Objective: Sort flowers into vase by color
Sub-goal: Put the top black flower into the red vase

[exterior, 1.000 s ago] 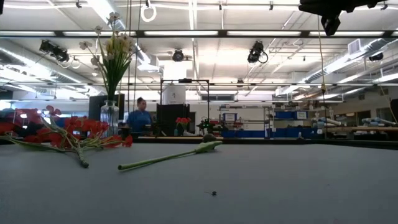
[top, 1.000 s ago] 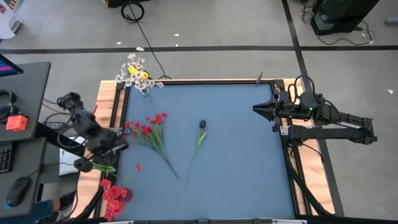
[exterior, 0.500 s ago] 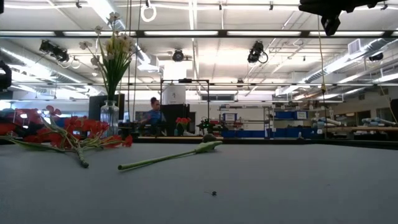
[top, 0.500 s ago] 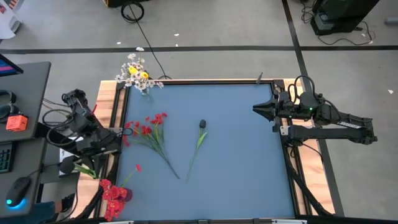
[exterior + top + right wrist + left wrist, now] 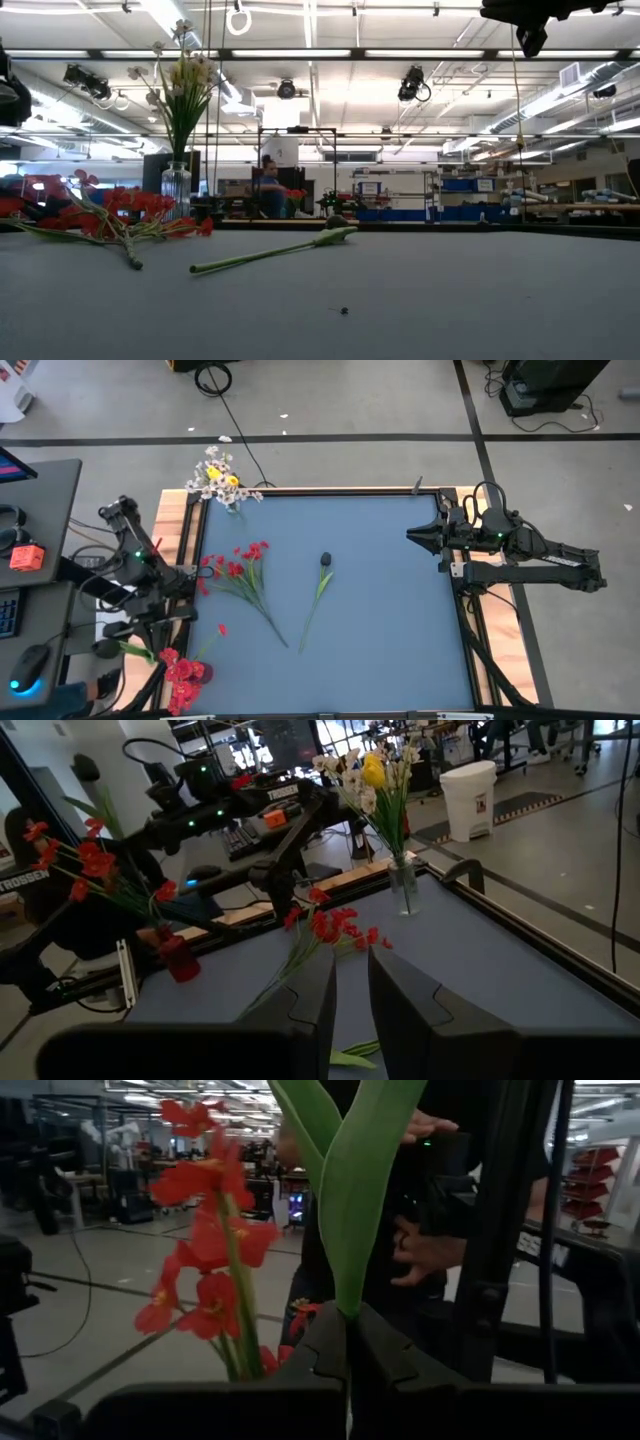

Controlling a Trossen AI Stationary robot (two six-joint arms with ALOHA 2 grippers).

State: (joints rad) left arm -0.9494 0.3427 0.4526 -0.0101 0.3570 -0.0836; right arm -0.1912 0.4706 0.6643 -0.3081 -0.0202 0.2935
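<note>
Left gripper is closed on a stem with broad green leaf; right gripper is parted slightly, holding nothing, at 3 o'clock

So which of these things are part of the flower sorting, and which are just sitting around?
Part of the job:
- red sprig lying on the mat
- dark-bud stem lying on the mat
- vase of white and yellow flowers
- vase of red flowers
- stem pinched in the left gripper

Just lying about:
- mouse
- orange box
</note>
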